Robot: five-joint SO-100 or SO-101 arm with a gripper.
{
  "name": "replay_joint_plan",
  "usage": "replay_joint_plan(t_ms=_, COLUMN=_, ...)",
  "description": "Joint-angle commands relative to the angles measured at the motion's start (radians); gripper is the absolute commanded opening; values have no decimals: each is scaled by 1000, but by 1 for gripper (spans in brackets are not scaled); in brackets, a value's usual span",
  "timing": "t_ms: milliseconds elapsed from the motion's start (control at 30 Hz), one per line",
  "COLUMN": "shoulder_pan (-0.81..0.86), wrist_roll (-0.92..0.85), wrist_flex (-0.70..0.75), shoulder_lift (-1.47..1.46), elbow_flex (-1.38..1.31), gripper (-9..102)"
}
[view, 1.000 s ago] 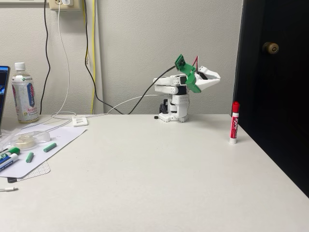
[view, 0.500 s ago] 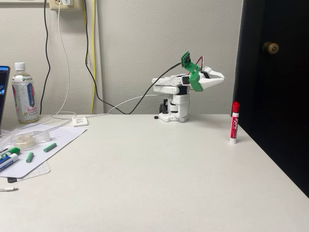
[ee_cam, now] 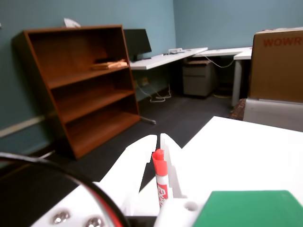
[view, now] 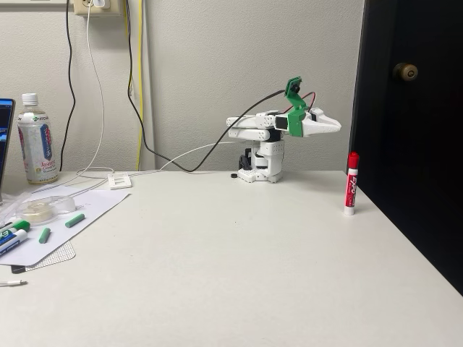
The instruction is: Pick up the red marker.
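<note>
The red marker (view: pixel 351 183) is seen standing upright on its end near the right edge of the counter (view: pixel 239 260) in the fixed view, well apart from the jaws (view: pixel 337 126), which are held high above the counter and aimed toward the marker's side. In the wrist view, the marker (ee_cam: pixel 160 176) appears framed in the narrow gap of the jaws (ee_cam: pixel 158 138), which are slightly spread and grip nothing. A bookshelf (ee_cam: pixel 85 85) is seen beyond.
</note>
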Motion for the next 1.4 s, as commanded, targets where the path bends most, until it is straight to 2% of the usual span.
replay_joint_plan(t_ms=0, shoulder_pan=-8, wrist_roll=-43, wrist_flex=32, shoulder_lift=6, elbow_flex=-5, gripper=0)
replay_joint_plan(t_ms=133, shoulder_pan=6, wrist_roll=-103, wrist_flex=89, shoulder_lift=6, elbow_flex=-5, gripper=0)
replay_joint_plan(t_ms=467, shoulder_pan=34, wrist_roll=-78, wrist_flex=206, shoulder_lift=2, elbow_flex=-29, gripper=0)
replay_joint_plan(t_ms=600, shoulder_pan=40, wrist_roll=-84, wrist_flex=301, shoulder_lift=-38, elbow_flex=-104, gripper=0)
replay_joint_plan(t_ms=767, shoulder_pan=40, wrist_roll=-103, wrist_flex=402, shoulder_lift=-230, elbow_flex=-276, gripper=0)
replay_joint_plan(t_ms=1033, shoulder_pan=48, wrist_roll=-135, wrist_flex=373, shoulder_lift=-316, elbow_flex=-310, gripper=0)
replay_joint_plan(t_ms=1367, shoulder_pan=103, wrist_roll=-195, wrist_flex=402, shoulder_lift=-359, elbow_flex=-304, gripper=0)
